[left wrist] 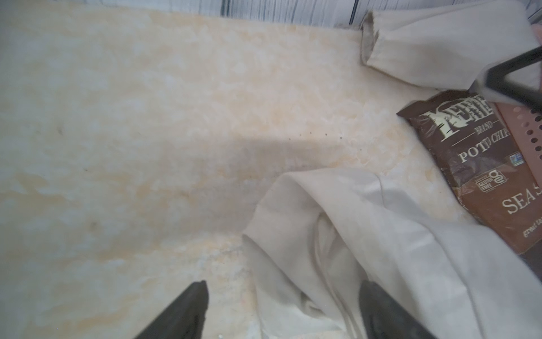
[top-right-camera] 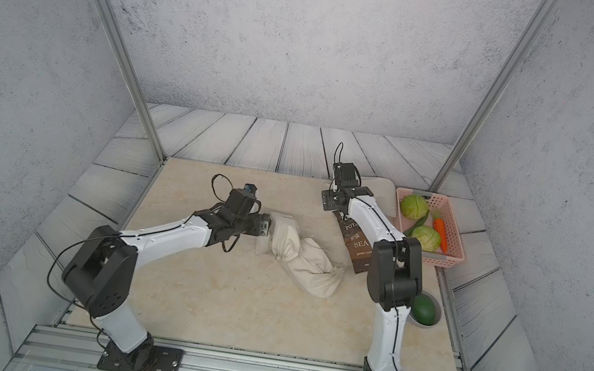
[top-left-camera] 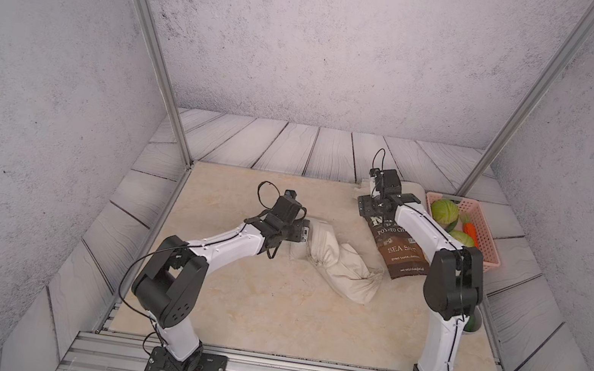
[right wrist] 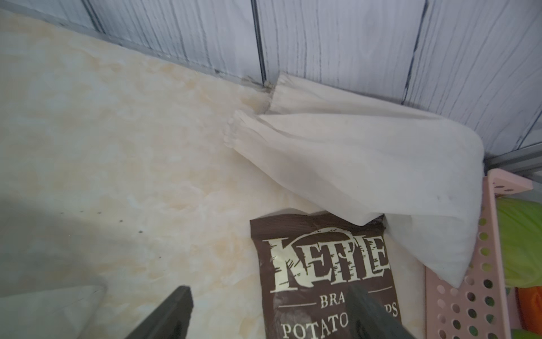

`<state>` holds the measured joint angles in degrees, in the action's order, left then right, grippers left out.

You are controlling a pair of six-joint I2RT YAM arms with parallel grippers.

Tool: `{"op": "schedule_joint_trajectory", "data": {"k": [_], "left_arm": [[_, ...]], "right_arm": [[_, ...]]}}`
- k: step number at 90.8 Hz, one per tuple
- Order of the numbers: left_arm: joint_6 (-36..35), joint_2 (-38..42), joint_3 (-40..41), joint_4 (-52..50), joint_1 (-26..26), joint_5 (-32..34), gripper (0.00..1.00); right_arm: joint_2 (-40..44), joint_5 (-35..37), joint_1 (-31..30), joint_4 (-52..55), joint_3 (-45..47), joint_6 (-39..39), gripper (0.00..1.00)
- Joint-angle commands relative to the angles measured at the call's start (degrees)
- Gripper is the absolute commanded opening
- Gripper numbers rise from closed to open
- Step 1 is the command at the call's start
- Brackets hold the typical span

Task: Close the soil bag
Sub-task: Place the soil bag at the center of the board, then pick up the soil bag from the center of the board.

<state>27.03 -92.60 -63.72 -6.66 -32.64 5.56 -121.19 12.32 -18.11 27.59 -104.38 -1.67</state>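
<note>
Left gripper [left wrist: 284, 286]: jaws spread wide, nothing clamped. Loose cloth lies in the gap and under one finger. Directly ahead of it is the soil bag [top-left-camera: 335, 264], a beige cloth sack lying on its side on the table [top-left-camera: 268, 310], around mid-surface. The gripper sits at the sack's gathered end (the mouth, by judgement; the opening itself is not visible in any view). The sack's long axis runs away from the left gripper, diagonally toward the robot's right and the near edge, with a twist at mid-length.

Right gripper [right wrist: 269, 287]: jaws likewise apart and empty, poised over the top seam of the chip bag [top-left-camera: 395, 249], well apart from the sack's gathered end. Beyond it a second cloth sack [right wrist: 366, 158] lies against the back boards, beside the pink basket [top-left-camera: 488, 243].

Judgement: the left arm is the nearer one. A closing move would start from its side, working along the sack's axis.
</note>
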Motion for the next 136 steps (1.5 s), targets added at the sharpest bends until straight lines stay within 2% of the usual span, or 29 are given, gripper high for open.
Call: {"op": "schedule_joint_trajectory", "data": {"k": [1, 15, 39, 56, 63, 85, 92, 99, 109, 122, 136], "left_arm": [[-0.1, 6.8, 1.8, 1.4, 2.5, 4.9, 0.98], [0.8, 9.1, 0.0, 0.1, 6.8, 3.9, 0.99], [-1.1, 8.8, -2.5, -1.6, 8.7, 3.5, 0.98], [-1.1, 7.7, -2.2, -0.7, 8.7, 2.4, 0.98], [-1.0, 7.6, -2.0, -0.4, 8.7, 2.1, 0.99], [-1.0, 7.4, -1.4, 1.0, 8.7, 0.9, 0.98], [-0.9, 7.3, -1.3, 1.2, 8.7, 0.4, 0.98], [-0.7, 7.3, -1.1, 1.5, 8.7, -0.1, 0.98], [-0.7, 7.6, -0.7, 2.0, 8.7, -0.8, 0.98], [-1.0, 8.5, -0.6, 2.1, 8.7, -1.1, 0.98], [-1.5, 10.0, -0.4, 2.3, 8.7, -1.2, 0.98]], "right_arm": [[-6.0, 2.0, 0.5, 3.7, -8.6, -4.5, 0.92], [-16.2, 0.2, 1.5, 5.8, -19.1, -8.3, 0.99], [-31.8, -0.7, 3.0, 13.1, -39.8, -12.8, 0.99], [-34.6, -1.6, 4.2, 11.4, -40.3, -13.7, 0.98], [-35.3, -3.8, 5.2, 11.3, -39.9, -12.5, 0.92], [-36.2, -9.3, 7.5, 13.5, -42.6, -11.6, 0.62], [-36.1, -10.8, 8.2, 13.8, -42.9, -10.8, 0.44], [-35.7, -12.0, 8.7, 13.8, -42.7, -10.4, 0.21], [-33.3, -14.4, 8.7, 10.8, -38.9, -11.1, 0.00], [-28.1, -18.5, 8.6, 7.7, -35.0, -11.6, 0.00], [-18.7, -22.7, 8.1, 4.9, -31.4, -12.9, 0.00]]}}
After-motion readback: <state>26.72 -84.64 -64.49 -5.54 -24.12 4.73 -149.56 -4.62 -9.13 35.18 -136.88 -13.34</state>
